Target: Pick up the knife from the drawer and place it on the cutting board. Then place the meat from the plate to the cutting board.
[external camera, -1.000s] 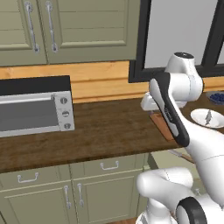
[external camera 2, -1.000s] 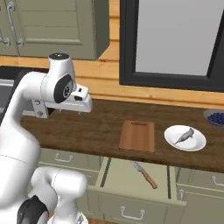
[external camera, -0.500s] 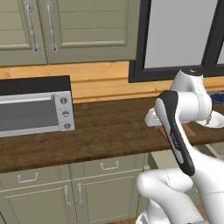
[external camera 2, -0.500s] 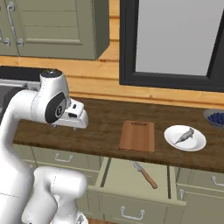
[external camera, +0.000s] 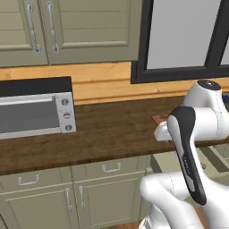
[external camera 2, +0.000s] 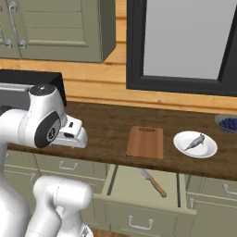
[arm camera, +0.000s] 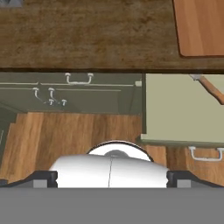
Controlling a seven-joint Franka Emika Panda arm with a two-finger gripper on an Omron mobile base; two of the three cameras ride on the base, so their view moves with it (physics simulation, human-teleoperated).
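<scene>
My claw [arm camera: 112, 177] hangs spread wide and empty over the wooden floor in front of the lower cabinets, looking straight down. Over the last second my arm has folded lower and swung in toward the counter's front edge — it stood taller and higher above the worktop a moment ago — and my fingers have stayed fully apart, so I judge I am still on the approach, with no pickup begun. The drawer [external camera 2: 143, 185] is pulled open off to one side of my claw, and the knife [external camera 2: 152, 182] lies inside it on the pale floor, slanted, brown handle toward the drawer's front; from my hand camera just its handle [arm camera: 210, 89] peeks in at the edge. Beyond the drawer, on the dark worktop, sits the cutting board [external camera 2: 145, 142], bare, and just beside it the plate [external camera 2: 195, 144] holding the meat [external camera 2: 196, 141] — both untouched. Next I would need to shift sideways over the drawer and line my fingers across the knife handle.
</scene>
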